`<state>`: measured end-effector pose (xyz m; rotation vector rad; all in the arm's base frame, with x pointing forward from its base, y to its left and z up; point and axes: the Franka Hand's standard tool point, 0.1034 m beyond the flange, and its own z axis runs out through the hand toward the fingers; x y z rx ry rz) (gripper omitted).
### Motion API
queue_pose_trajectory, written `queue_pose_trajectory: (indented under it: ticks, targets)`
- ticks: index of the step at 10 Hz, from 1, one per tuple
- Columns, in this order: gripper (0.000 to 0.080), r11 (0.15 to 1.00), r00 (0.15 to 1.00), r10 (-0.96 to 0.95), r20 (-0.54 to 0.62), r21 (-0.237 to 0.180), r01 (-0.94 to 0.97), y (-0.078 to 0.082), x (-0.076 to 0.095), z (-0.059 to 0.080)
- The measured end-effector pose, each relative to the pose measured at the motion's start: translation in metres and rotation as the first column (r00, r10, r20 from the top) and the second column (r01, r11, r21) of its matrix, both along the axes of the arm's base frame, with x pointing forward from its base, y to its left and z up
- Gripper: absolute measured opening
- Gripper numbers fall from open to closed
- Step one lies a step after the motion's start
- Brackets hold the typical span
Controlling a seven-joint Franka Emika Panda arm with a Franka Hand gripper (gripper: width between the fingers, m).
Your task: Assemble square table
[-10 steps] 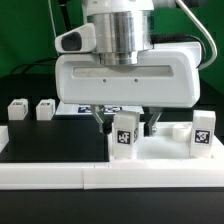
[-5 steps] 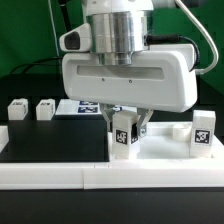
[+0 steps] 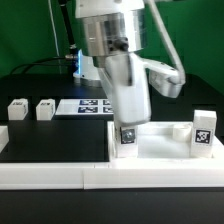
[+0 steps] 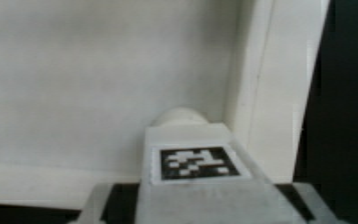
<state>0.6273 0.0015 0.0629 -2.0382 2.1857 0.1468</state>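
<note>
The square table's white slab (image 3: pixel 160 147) lies at the exterior view's right, with a round socket (image 3: pixel 178 128) showing on it. One white tagged leg (image 3: pixel 127 136) stands upright at the slab's near left corner. My gripper (image 3: pixel 127 128) comes straight down onto it and is shut on it. In the wrist view this leg (image 4: pixel 197 158) sits between the dark fingers (image 4: pixel 115 200), above the slab (image 4: pixel 105 80). A second leg (image 3: pixel 204 131) stands at the slab's right corner. Two more legs (image 3: pixel 17 110) (image 3: pixel 45 109) rest on the black table at the left.
The marker board (image 3: pixel 92 105) lies flat behind the gripper. A long white bar fence (image 3: pixel 55 172) runs along the front edge, against the slab. A black mat (image 3: pixel 55 140) covers the table left of the slab.
The jaws have closed on the leg at the slab's corner. The gripper's hand has since turned about its upright axis, from broadside to narrow edge-on in the exterior view.
</note>
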Motion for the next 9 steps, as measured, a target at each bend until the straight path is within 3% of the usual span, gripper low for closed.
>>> queue_pose_trajectory:
  ticks: [2, 5, 6, 7, 8, 9]
  targets:
    - [0.0290, 0.970, 0.970, -0.240, -0.036, 0.011, 0.241, 0.0028, 0.0013, -0.0011]
    - [0.0290, 0.920, 0.918, -0.391, -0.067, 0.007, 0.392, 0.0038, 0.0005, -0.0016]
    - [0.0395, 0.908, 0.906, -0.417, -0.073, 0.006, 0.419, 0.0038, 0.0003, -0.0018]
    - [0.0395, 0.908, 0.905, -0.418, -0.073, 0.006, 0.420, 0.0039, 0.0003, -0.0018]
    - [0.0534, 0.914, 0.912, -0.404, -0.070, 0.006, 0.406, 0.0038, 0.0003, -0.0018]
    - [0.0613, 0.927, 0.926, -0.373, -0.065, 0.007, 0.374, 0.0041, 0.0000, -0.0020]
